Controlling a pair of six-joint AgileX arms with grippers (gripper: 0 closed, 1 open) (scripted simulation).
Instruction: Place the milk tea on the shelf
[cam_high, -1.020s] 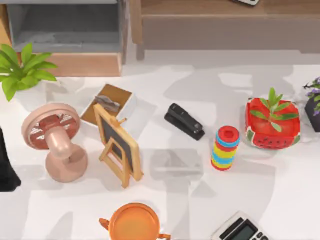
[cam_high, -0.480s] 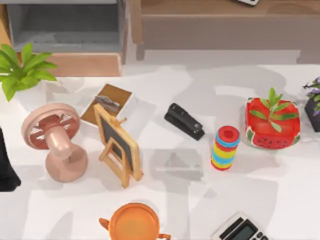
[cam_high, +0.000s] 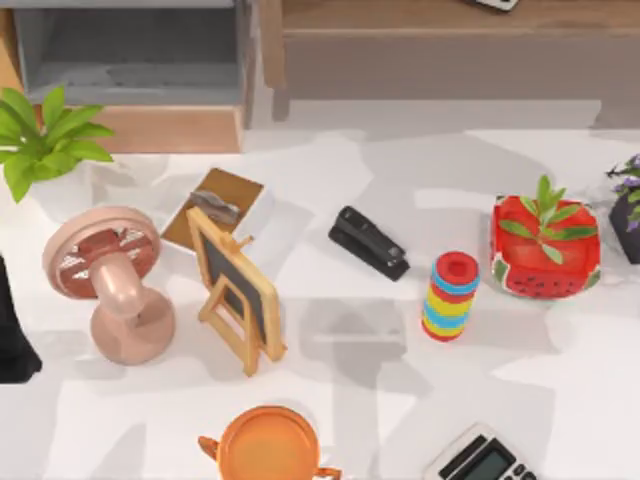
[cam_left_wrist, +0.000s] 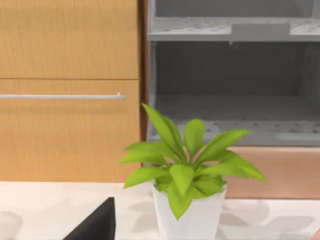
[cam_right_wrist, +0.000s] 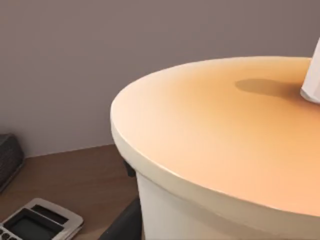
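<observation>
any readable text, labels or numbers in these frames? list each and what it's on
None readable.
Calculator at the table's front edge: keys and display too small to read.
Second calculator on the wooden surface beside the milk tea cup: display blank, keys illegible.
Small chalkboard: no writing visible.

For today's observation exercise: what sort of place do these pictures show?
Probably a home or office desk: a stapler and calculator lie on the white table, with a potted plant before a shelf.
</observation>
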